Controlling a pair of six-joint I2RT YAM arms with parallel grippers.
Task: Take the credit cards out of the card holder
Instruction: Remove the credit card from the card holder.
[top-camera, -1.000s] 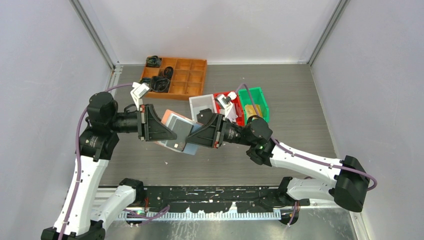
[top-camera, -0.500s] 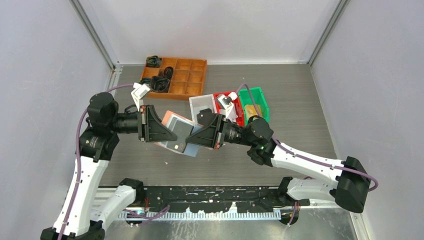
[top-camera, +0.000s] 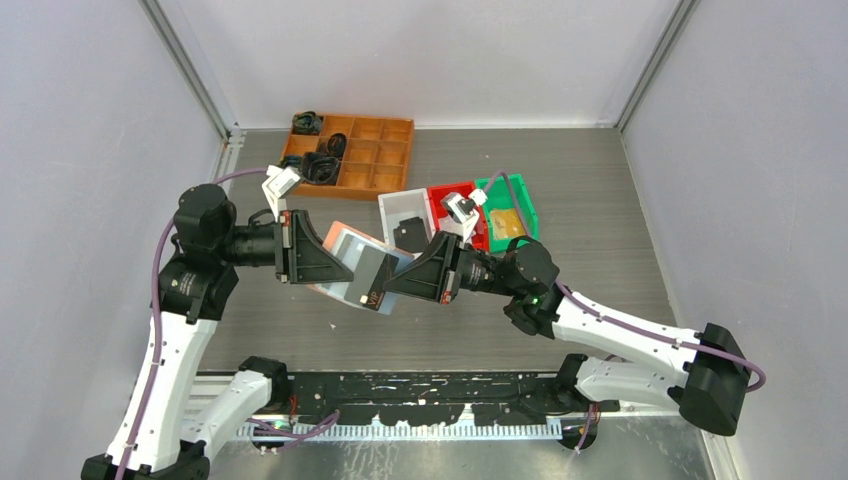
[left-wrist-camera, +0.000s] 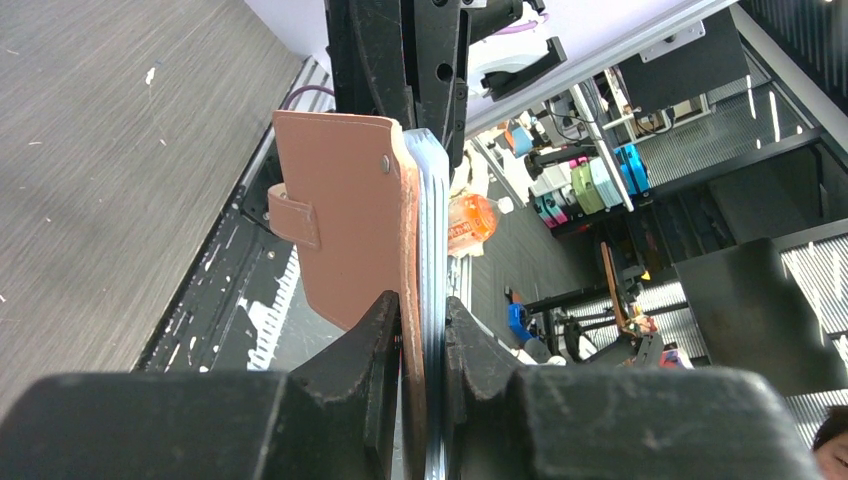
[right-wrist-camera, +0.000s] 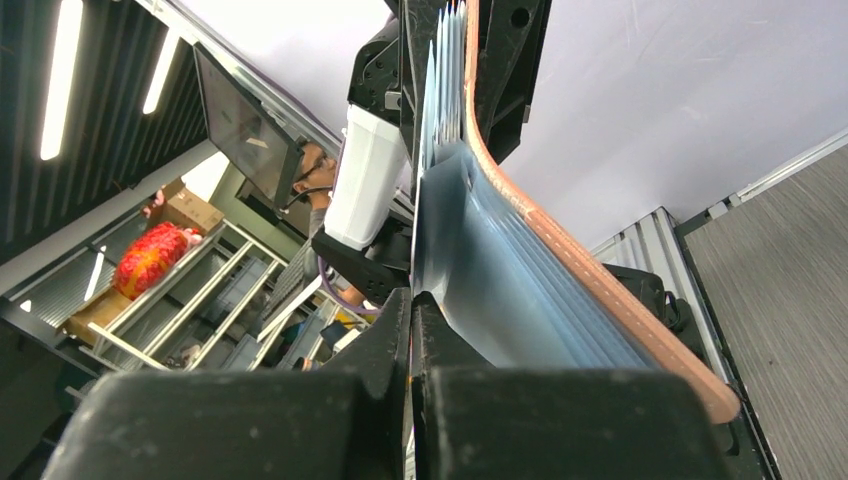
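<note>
Dark plastic of one credit card (top-camera: 370, 274) is pinched in my closed right end effector (top-camera: 390, 288), just ahead of which the card holder (left-wrist-camera: 340, 220) is clamped edge-on by my left end effector (left-wrist-camera: 422, 312), above the bench (top-camera: 600, 240), likely to brace my pull.

Card holder (top-camera: 338, 232) being held up in mid-air, opened out, tilting down to the right. Salmon-pink leather-like cover, snap tab (left-wrist-camera: 293, 215) sticking out from the outer face, small metal stud showing near the edge. Clear bluish plastic sleeves (right-wrist-camera: 500, 270) fanning off the inner side, packed close against the cover. One dark credit card (top-camera: 374, 276) with small gold lettering lying partly inside the top sleeve, lower end poking past the sleeve edge. Can't tell if more cards are sitting inside.
</note>
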